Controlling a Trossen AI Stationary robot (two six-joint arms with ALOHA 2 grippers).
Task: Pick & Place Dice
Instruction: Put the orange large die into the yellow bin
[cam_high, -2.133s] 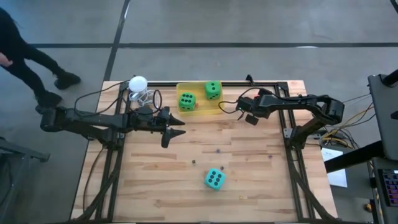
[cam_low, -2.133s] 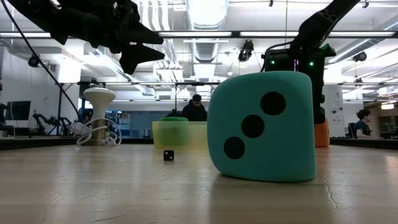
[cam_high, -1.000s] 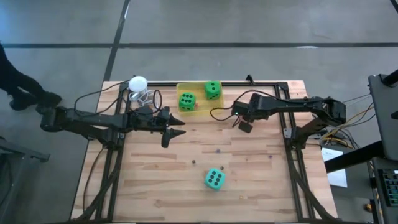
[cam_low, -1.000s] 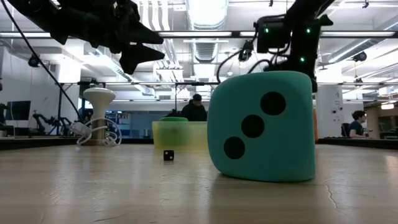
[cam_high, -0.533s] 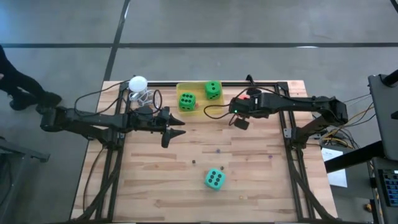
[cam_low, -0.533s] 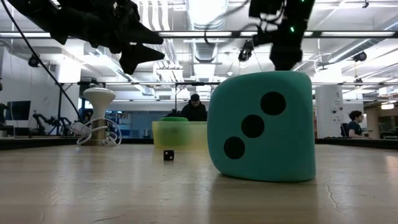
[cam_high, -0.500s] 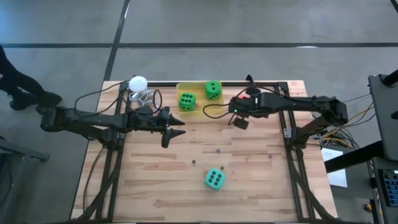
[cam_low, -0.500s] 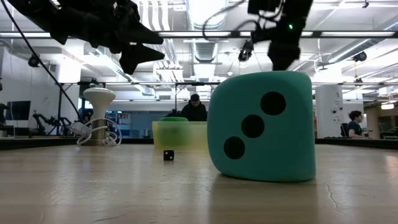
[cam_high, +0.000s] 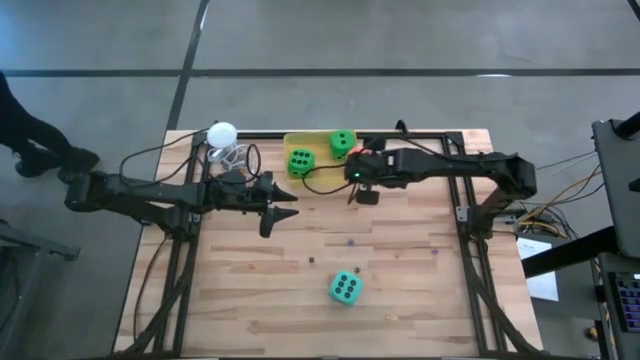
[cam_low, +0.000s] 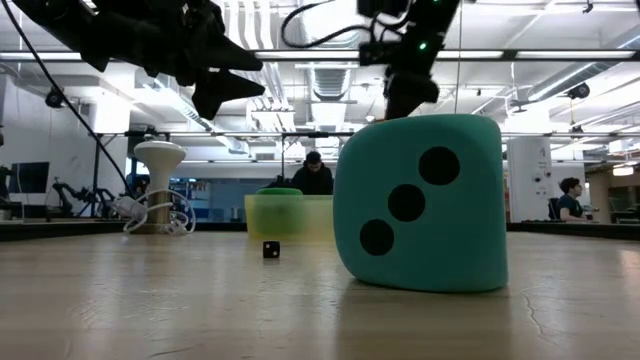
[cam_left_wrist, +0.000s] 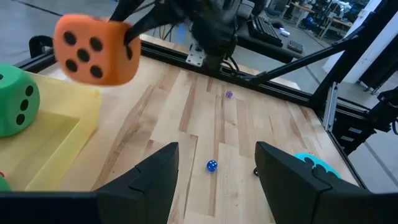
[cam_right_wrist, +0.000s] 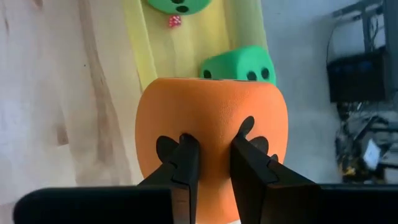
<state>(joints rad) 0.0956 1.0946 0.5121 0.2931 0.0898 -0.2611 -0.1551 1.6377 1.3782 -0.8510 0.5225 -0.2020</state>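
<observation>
White ball (cam_high: 221, 132): at the tabletop's far left corner, on a coiled stand, well apart from the work.
Left tool (cam_high: 285, 205): waiting over the left half of the tabletop (cam_high: 400, 290), fingers spread, holding nothing.
Yellow tray (cam_high: 318, 176): at the far edge, centre; two green dice inside, one (cam_high: 300, 162) toward its left, one (cam_high: 342, 144) toward its right.
Right tool (cam_right_wrist: 208, 160): pinching the orange die (cam_right_wrist: 211, 134), foam dented between the fingers; raised near the tray's right end.
Teal die (cam_high: 345, 288): alone on the near centre of the tabletop, well apart from both arms.
Step in hand, judged: carrying the orange die to the tray.
Doing it well: keep the pinch firm, clear the tray wall, aim for the bare yellow floor near the green dice, release only when low and square.
Edges: tray wall low; black frame rail just beyond it.
Open room: wide bare wood from centre to right for pulling back.
</observation>
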